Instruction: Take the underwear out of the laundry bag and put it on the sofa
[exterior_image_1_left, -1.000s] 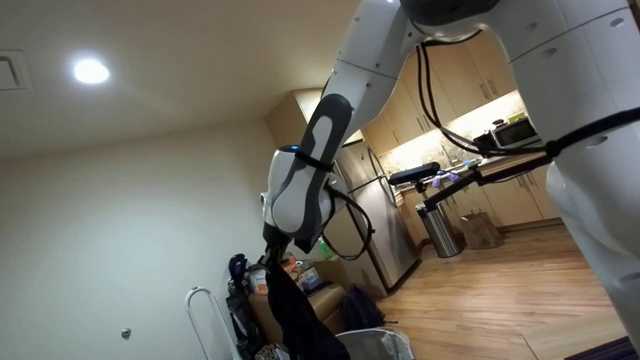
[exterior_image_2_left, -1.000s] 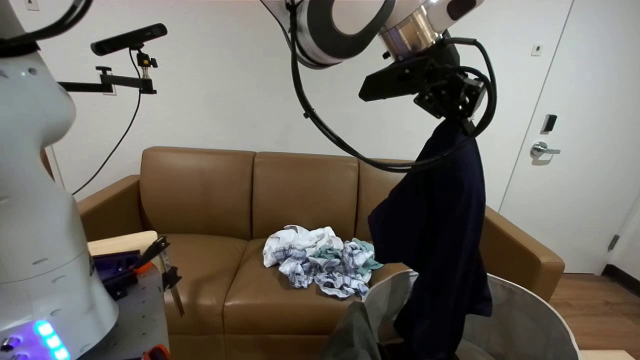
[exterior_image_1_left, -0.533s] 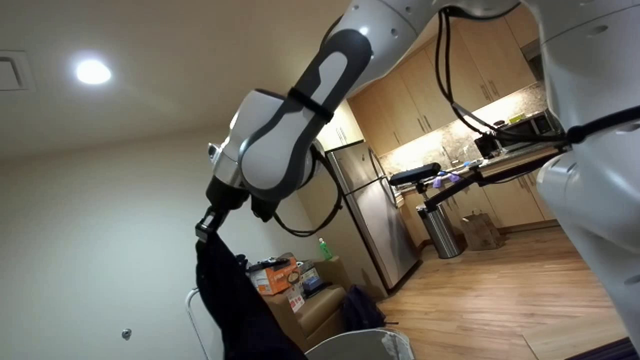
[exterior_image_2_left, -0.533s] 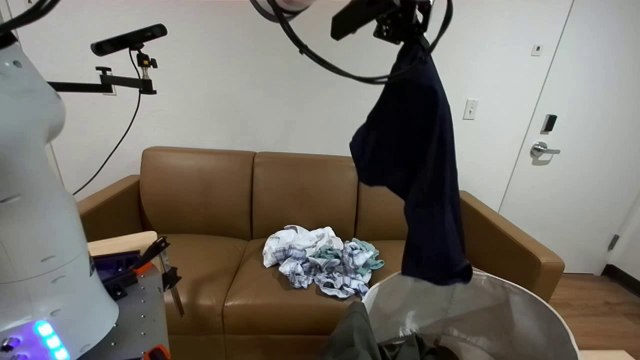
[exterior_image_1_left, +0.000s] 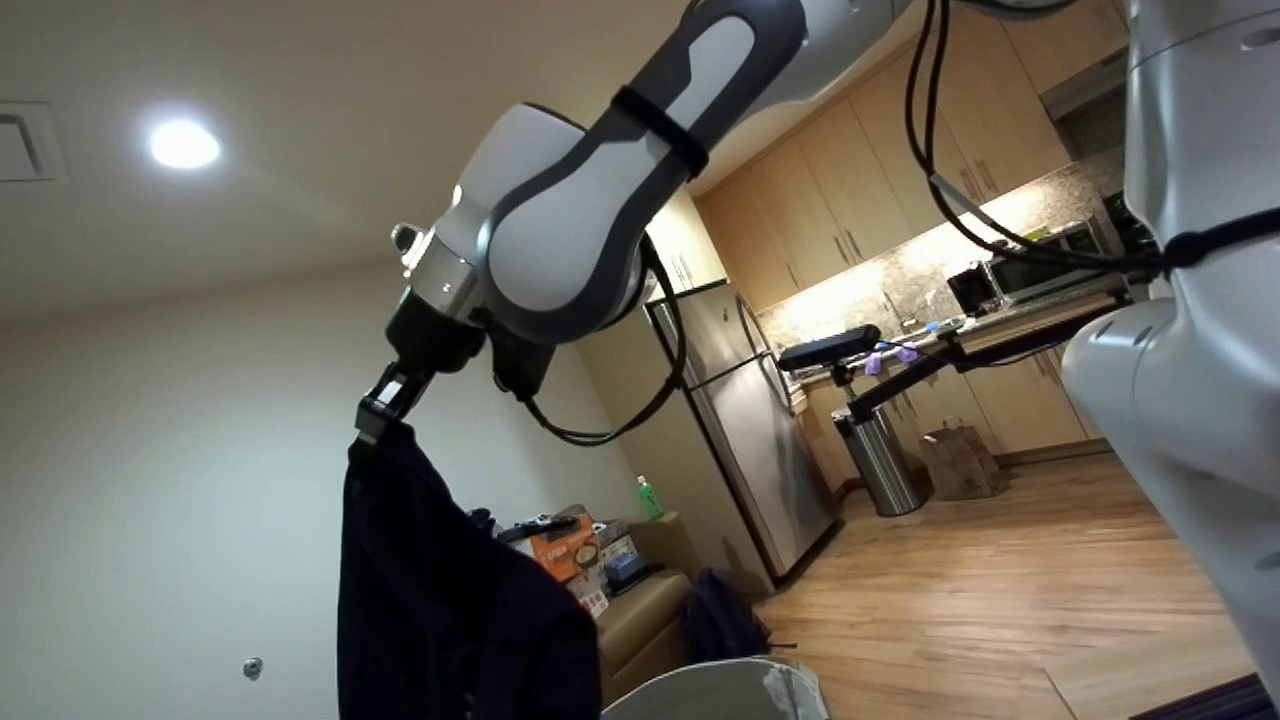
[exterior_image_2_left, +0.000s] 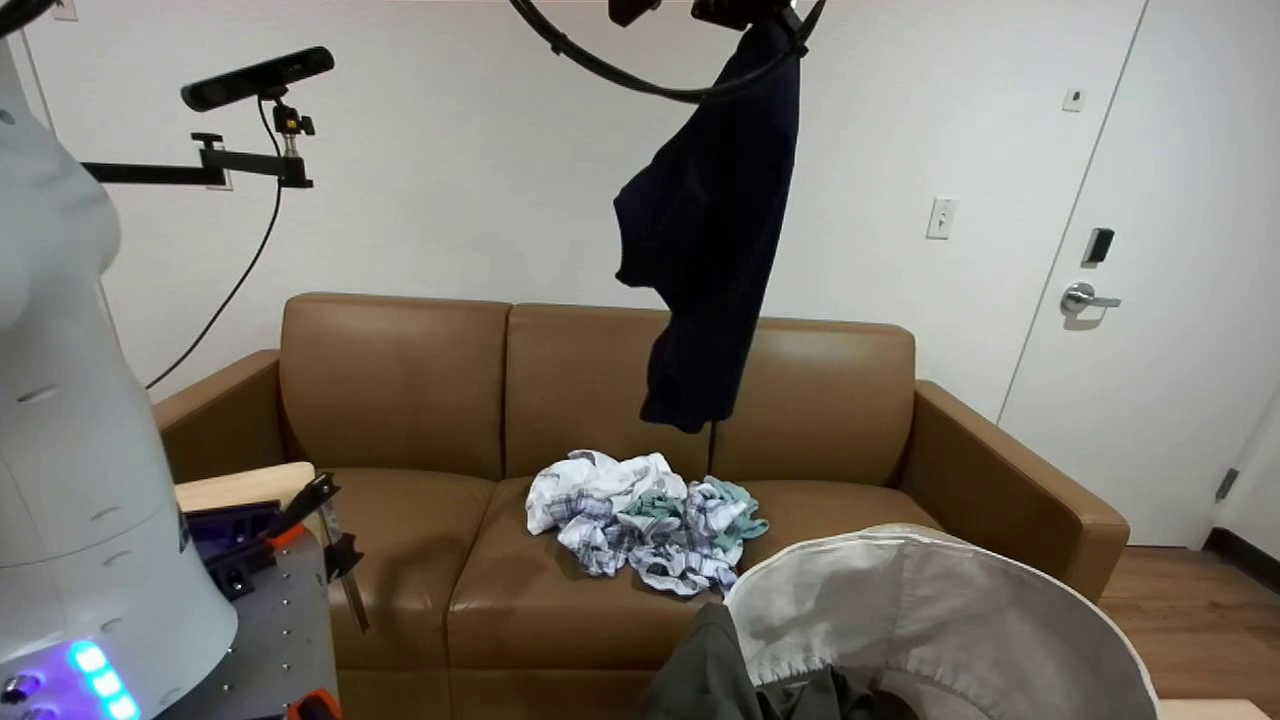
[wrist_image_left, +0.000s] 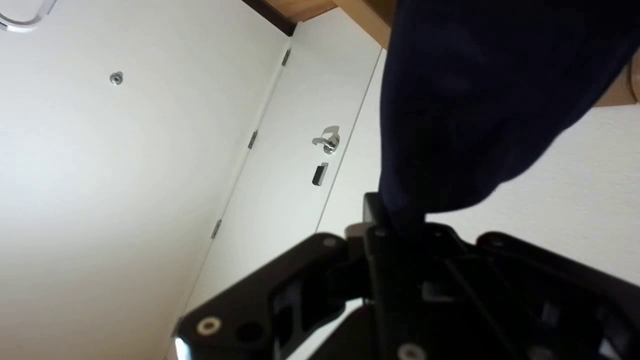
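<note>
A dark navy garment, which I take for the underwear, hangs in an exterior view (exterior_image_1_left: 440, 600) and over the back of the brown sofa (exterior_image_2_left: 400, 390) in an exterior view (exterior_image_2_left: 720, 230). It also fills the upper right of the wrist view (wrist_image_left: 465, 110). My gripper (exterior_image_1_left: 372, 425) is shut on its top end; its jaws also show in the wrist view (wrist_image_left: 400, 212). The garment's lower end is above the sofa seat and apart from it. The pale laundry bag (exterior_image_2_left: 1000, 610) stands in front of the sofa's right end; its rim also shows in an exterior view (exterior_image_1_left: 700, 680).
A pile of white, checked and green clothes (exterior_image_2_left: 650, 520) lies on the middle seat. A dark olive cloth (exterior_image_2_left: 710, 670) hangs over the bag's rim. A camera on an arm (exterior_image_2_left: 260, 80) and a metal table with clamps (exterior_image_2_left: 280, 620) are near the robot base.
My gripper has risen and carried the dark garment up out of the laundry bag, then leftwards over the sofa in the view that faces it. The clothes pile has not moved.
</note>
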